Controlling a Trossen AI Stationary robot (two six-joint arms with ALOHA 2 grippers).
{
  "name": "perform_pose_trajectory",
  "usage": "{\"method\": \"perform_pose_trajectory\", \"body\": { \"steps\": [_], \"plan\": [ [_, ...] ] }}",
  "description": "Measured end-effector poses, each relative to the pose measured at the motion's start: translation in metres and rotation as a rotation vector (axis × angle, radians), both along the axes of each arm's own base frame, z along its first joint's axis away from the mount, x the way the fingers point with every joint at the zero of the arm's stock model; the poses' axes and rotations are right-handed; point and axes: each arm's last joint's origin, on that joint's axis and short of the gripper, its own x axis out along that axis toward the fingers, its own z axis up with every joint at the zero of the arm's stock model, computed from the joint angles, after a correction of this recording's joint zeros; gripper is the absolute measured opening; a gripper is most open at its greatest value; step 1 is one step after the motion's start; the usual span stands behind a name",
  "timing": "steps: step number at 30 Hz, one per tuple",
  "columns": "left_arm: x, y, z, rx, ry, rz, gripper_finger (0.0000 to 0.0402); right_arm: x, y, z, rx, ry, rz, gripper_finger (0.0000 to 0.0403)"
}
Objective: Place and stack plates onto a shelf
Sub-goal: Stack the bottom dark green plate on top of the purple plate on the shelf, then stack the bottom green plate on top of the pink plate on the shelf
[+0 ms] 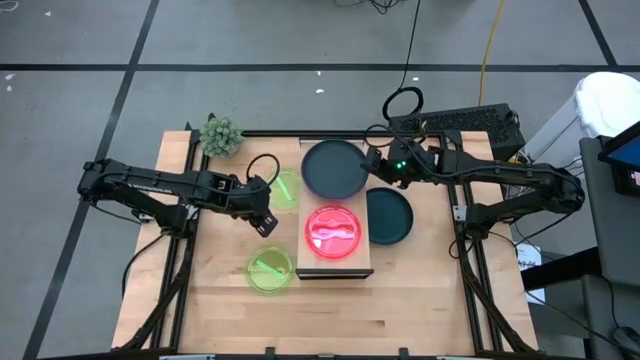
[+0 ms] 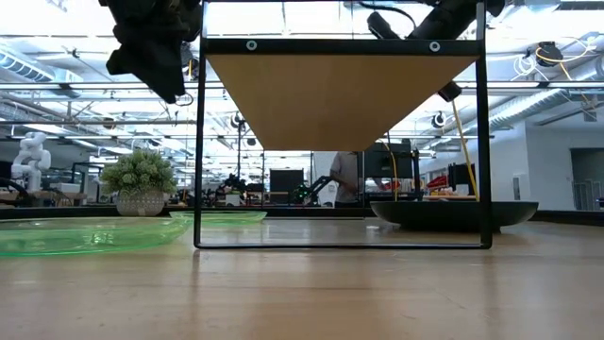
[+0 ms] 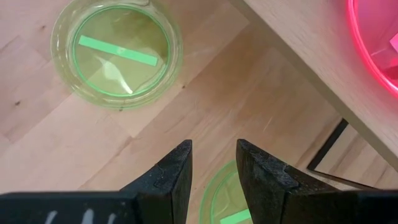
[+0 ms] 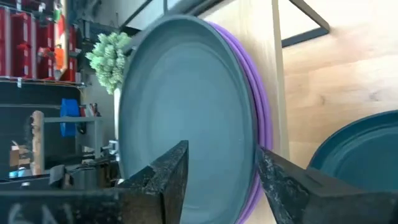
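The shelf [image 1: 335,262] runs from near to far down the table's middle. On its far end a dark teal plate [image 1: 335,168] [image 4: 180,93] lies on a purple plate [image 4: 260,118]. A pink plate [image 1: 333,232] lies on its near end. Another dark teal plate [image 1: 388,216] rests on the table right of the shelf. Two green plates lie on the table left of it, one near [image 1: 270,270] [image 3: 118,53], one farther [image 1: 287,188] [image 3: 227,202]. My left gripper [image 1: 265,208] [image 3: 214,146] hovers open between the two green plates. My right gripper [image 1: 372,163] [image 4: 222,149] is open over the stacked teal plate's right rim.
A small green plant [image 1: 221,135] stands at the table's far left corner. A keyboard [image 1: 460,122] lies beyond the far right corner. In the low view the shelf [image 2: 340,94] stands raised on a black frame [image 2: 342,244], with wooden tabletop [image 1: 350,320] in front of it.
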Motion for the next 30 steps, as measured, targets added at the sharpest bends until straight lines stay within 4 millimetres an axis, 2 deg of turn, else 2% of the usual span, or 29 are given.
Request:
{"method": "perform_pose_trajectory", "body": {
  "steps": [7,10,14,22,30],
  "plan": [
    [-0.002,-0.001,-0.001,-0.005,0.015,0.011,0.0129,-0.006,0.0,0.006,-0.017,-0.017,0.001,0.0169],
    [-0.009,0.0,-0.003,-0.023,0.077,0.098,0.0129,-0.008,0.001,0.009,-0.026,-0.027,0.01,0.0169],
    [-0.018,-0.007,-0.007,0.001,0.164,0.075,0.0129,-0.012,0.005,0.014,-0.044,-0.041,0.038,0.0169],
    [-0.028,-0.014,-0.038,-0.144,0.297,0.021,0.0129,-0.02,0.018,0.025,-0.105,-0.066,0.125,0.0169],
    [-0.029,-0.022,-0.078,-0.364,0.272,0.034,0.013,-0.023,0.039,0.031,-0.141,-0.089,0.239,0.0169]
  ]
}}
